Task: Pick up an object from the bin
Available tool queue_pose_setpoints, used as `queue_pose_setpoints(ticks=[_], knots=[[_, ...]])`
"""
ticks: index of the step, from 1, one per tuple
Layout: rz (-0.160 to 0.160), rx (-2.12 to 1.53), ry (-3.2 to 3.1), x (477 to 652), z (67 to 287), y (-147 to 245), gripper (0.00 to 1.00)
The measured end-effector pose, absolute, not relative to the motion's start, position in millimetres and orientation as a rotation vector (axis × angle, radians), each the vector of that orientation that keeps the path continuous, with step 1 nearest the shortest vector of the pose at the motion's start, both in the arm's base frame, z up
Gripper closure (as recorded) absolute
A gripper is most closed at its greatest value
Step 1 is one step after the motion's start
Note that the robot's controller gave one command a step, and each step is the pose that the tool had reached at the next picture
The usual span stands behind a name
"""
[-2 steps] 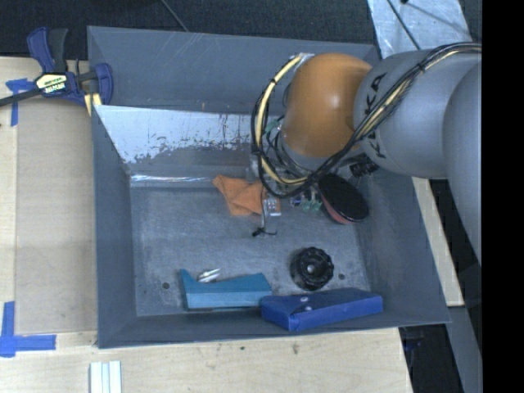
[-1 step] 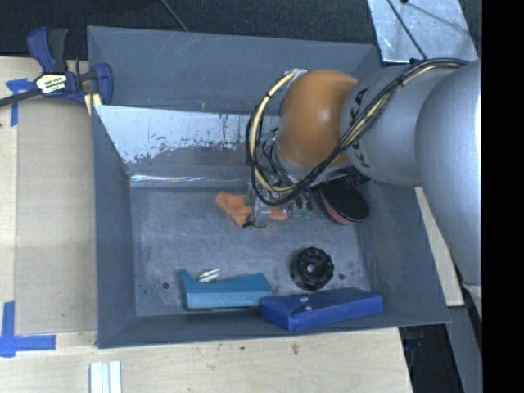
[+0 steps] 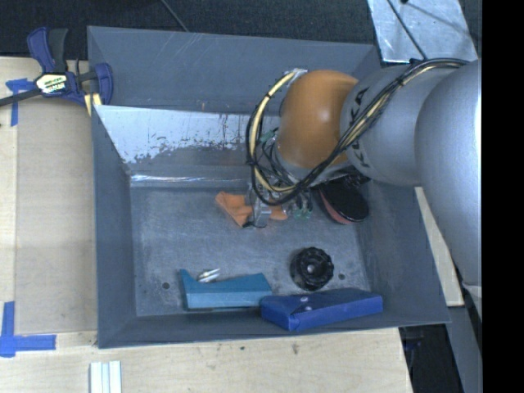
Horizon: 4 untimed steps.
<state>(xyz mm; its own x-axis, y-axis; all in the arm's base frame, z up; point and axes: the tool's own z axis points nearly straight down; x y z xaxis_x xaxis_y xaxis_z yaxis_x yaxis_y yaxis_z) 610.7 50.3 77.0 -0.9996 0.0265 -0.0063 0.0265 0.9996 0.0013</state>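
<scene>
My gripper (image 3: 260, 214) reaches down near the back middle of the bin, under the orange wrist cover. Its fingertips sit at an orange, irregular soft piece (image 3: 236, 206) lying on the bin floor just to their left. Part of that orange piece also shows to the right of the fingers. A red-and-black round disc (image 3: 342, 201) lies right of the gripper, partly hidden by the arm. Nearer the front lies a black round knob (image 3: 312, 268).
Along the front wall lie a light blue flat block (image 3: 225, 291) with a small silver clip on it and a dark blue wedge-shaped tool (image 3: 321, 309). A strip at the left of the floor is bare metal. The arm covers the bin's right back corner.
</scene>
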Motion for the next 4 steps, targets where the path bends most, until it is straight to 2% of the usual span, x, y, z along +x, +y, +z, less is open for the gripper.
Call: queue_pose_setpoints(ticks=[1,2,3,4], knots=[[0.001,0.003,3.139,597.8,196.4,58.8,1.00],[0.001,0.003,3.139,597.8,196.3,58.7,1.00],[-0.001,-0.001,3.146,584.8,241.4,60.1,1.00],[0.000,-0.003,3.142,583.7,256.4,61.4,1.00]])
